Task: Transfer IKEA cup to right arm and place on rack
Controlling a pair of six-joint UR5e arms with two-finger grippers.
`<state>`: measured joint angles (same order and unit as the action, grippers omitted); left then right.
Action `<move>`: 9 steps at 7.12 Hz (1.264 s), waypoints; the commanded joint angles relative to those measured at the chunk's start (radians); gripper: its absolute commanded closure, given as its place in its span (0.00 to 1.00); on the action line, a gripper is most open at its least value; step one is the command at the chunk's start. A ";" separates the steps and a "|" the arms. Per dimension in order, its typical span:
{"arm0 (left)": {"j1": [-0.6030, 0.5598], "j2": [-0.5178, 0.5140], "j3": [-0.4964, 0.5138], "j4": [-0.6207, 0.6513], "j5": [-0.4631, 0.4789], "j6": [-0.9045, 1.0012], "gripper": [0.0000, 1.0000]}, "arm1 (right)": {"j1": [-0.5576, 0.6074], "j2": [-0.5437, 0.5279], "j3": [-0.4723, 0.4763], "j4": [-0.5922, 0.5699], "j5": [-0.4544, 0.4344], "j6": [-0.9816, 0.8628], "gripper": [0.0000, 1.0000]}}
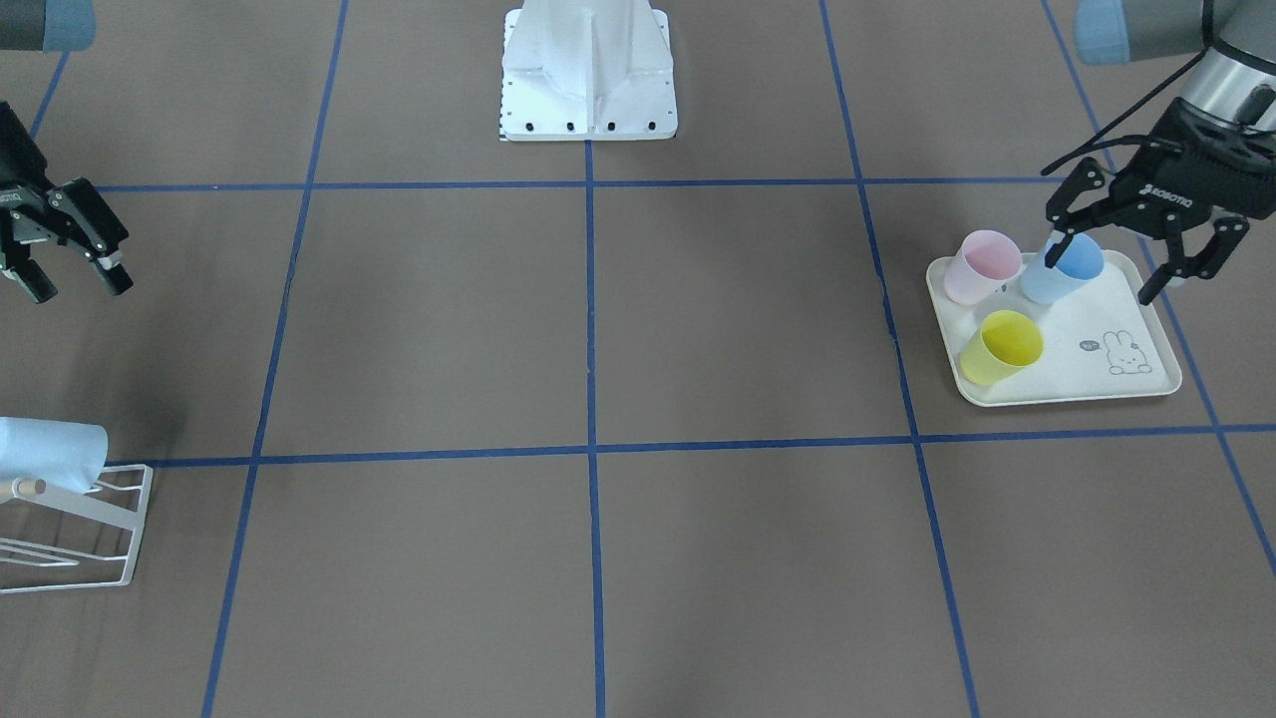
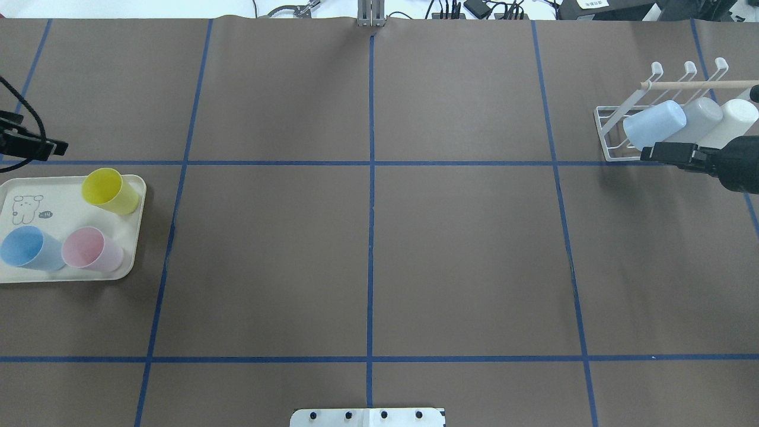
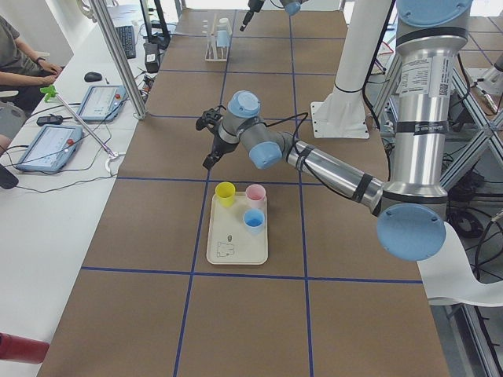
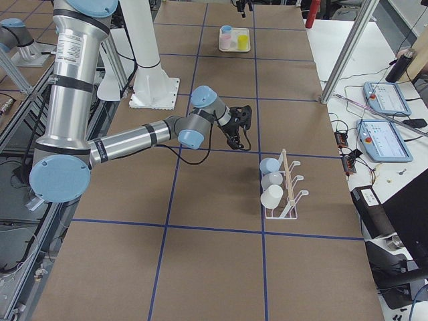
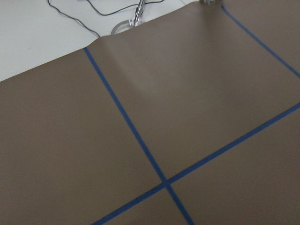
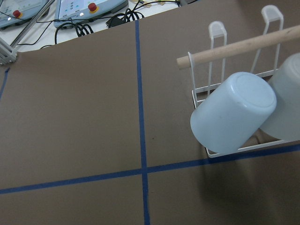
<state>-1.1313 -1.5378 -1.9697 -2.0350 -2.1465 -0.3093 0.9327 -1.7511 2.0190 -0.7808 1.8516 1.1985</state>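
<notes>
Task stage, judged: three pale cups (image 2: 699, 118) already sitting on rack (image 2: 682, 85); yellow cup (image 1: 1002, 347), pink cup (image 1: 982, 267) and blue cup (image 1: 1072, 269) sitting mouth-up on rabbit-print tray (image 1: 1067, 384). Pick-up, handover and placing all remaining. Left gripper (image 1: 1102, 269) hovering over tray's far edge, jaws wide apart, empty; one finger appearing at blue cup's rim, probable target. Right gripper (image 1: 80, 289) hanging beside rack, jaws apart, holding nothing.

free: table (image 2: 367, 249) middle between tray (image 2: 59, 196) and rack (image 2: 688, 85) | obstacles: tray cups (image 2: 92, 249) bunched; rack cups (image 2: 655, 127) packed close
</notes>
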 commanded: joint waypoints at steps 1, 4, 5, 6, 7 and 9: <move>-0.022 0.053 0.073 0.084 -0.035 0.116 0.01 | -0.026 0.012 0.003 0.002 0.000 0.012 0.00; -0.015 0.070 0.117 0.071 -0.036 0.113 0.01 | -0.038 0.013 0.003 0.002 -0.003 0.022 0.00; -0.015 0.070 0.129 0.073 -0.036 0.111 0.01 | -0.044 0.025 0.004 0.002 -0.006 0.051 0.00; -0.015 0.070 0.179 0.072 -0.036 0.104 0.01 | -0.048 0.027 0.004 0.002 -0.006 0.055 0.00; -0.013 0.071 0.190 0.071 -0.076 0.104 0.01 | -0.049 0.027 0.004 0.002 -0.006 0.055 0.00; -0.013 0.077 0.229 0.065 -0.151 0.107 0.01 | -0.052 0.028 0.009 0.002 -0.008 0.055 0.00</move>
<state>-1.1447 -1.4649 -1.7592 -1.9663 -2.2675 -0.2014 0.8820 -1.7235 2.0247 -0.7793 1.8444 1.2527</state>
